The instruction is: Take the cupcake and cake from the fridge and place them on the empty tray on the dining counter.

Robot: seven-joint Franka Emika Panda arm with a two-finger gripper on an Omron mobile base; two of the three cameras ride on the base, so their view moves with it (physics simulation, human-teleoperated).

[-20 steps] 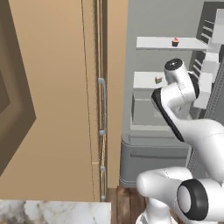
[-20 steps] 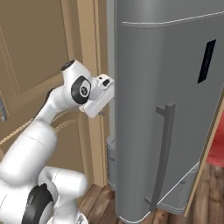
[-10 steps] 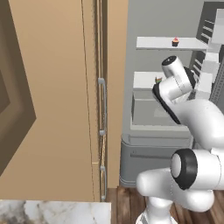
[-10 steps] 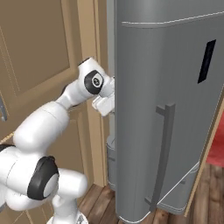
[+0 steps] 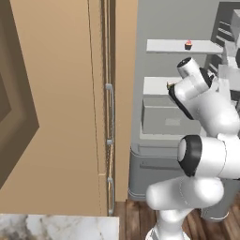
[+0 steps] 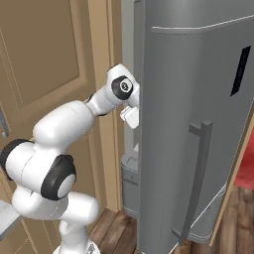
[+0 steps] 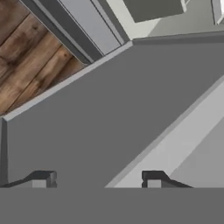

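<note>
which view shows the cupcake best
The left base view: the cupcake stands in plain sight on the fridge's upper white shelf, above the arm. In the right base view the fridge door faces the camera. The hand view looks down at grey fridge surfaces and wood floor instead.

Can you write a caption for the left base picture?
Robot arm pushes wider open the door of the fridge with the cupcake on its top shelf.

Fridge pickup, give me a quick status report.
Gripper at the inner side of the open fridge door, jaws apart, nothing between them. Cupcake untouched on upper shelf. Arm's own elbow crowds the opening.
</note>
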